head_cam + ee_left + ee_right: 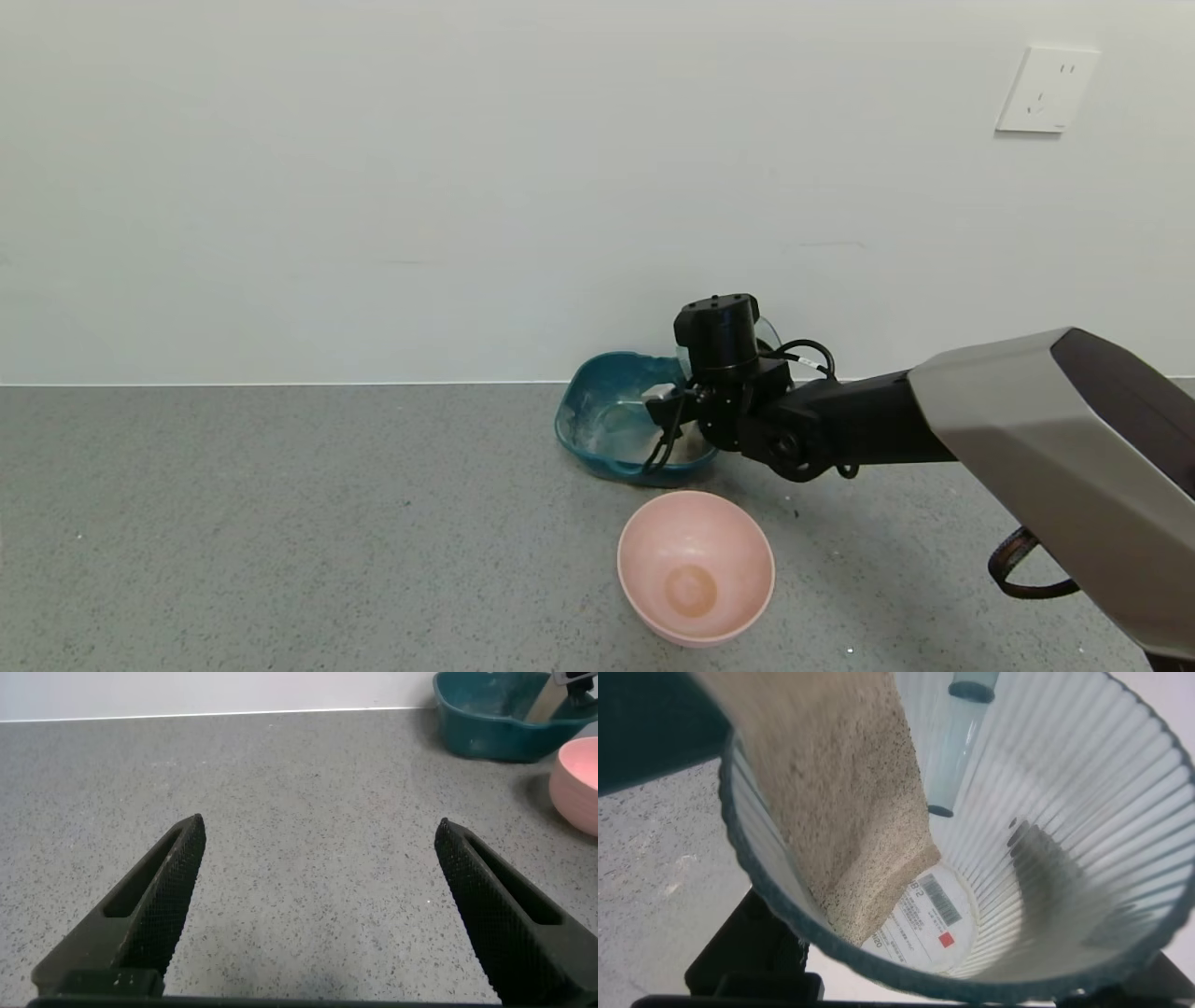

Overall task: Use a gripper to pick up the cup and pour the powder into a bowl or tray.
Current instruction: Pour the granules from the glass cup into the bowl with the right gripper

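My right gripper (726, 366) is shut on the ribbed pale blue-green cup (1046, 831) and holds it tilted over the near right part of the dark teal dish (583, 411). In the head view only a sliver of the cup (767, 334) shows behind the black wrist. Beige powder (831, 793) lies along the cup's lower wall, reaching from the labelled base to the rim. The dish has whitish smears inside and also shows in the left wrist view (486, 728). My left gripper (320, 826) is open and empty above bare grey surface, well left of the dish.
A round pink bowl (695, 569) stands just in front of the teal dish, close under my right arm; it also shows in the left wrist view (579, 779). The white wall runs right behind the dish. A wall socket (1046, 89) is at the upper right.
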Available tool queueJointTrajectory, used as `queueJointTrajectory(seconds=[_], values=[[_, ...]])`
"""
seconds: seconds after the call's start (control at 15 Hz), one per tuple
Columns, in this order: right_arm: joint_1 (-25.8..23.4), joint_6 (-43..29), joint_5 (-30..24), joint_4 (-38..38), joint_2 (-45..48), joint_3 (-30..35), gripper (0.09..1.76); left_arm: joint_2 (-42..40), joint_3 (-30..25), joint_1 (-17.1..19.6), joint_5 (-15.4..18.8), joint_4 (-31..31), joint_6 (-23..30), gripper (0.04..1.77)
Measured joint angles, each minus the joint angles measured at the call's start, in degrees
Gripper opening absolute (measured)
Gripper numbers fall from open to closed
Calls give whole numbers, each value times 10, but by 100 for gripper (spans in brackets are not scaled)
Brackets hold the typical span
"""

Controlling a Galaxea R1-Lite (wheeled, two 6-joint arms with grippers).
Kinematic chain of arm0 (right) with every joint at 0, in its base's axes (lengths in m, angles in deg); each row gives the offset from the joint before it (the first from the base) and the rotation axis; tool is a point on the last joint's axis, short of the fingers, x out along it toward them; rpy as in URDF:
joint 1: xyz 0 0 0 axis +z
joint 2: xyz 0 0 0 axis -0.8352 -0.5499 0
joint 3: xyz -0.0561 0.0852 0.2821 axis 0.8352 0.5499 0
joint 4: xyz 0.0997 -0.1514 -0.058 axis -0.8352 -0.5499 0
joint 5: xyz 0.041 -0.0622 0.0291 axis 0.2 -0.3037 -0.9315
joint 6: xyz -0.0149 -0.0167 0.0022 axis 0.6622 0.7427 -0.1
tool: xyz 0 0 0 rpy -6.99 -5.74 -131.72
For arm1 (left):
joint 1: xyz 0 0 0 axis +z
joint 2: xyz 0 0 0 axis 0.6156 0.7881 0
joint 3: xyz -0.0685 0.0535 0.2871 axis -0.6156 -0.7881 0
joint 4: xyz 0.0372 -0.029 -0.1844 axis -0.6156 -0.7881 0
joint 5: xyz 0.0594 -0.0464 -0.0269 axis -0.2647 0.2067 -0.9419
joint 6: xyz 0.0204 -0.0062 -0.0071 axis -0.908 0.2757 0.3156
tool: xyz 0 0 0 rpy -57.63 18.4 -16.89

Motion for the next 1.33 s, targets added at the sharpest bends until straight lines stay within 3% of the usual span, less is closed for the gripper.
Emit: queueJointTrajectory(seconds=[1.0,1.33], values=[[-3,-8,-5,30,5,8,136,0,0,0,0,0,0,176],[-2,-122,-7,74,14,52,136,0,0,0,0,0,0,176]])
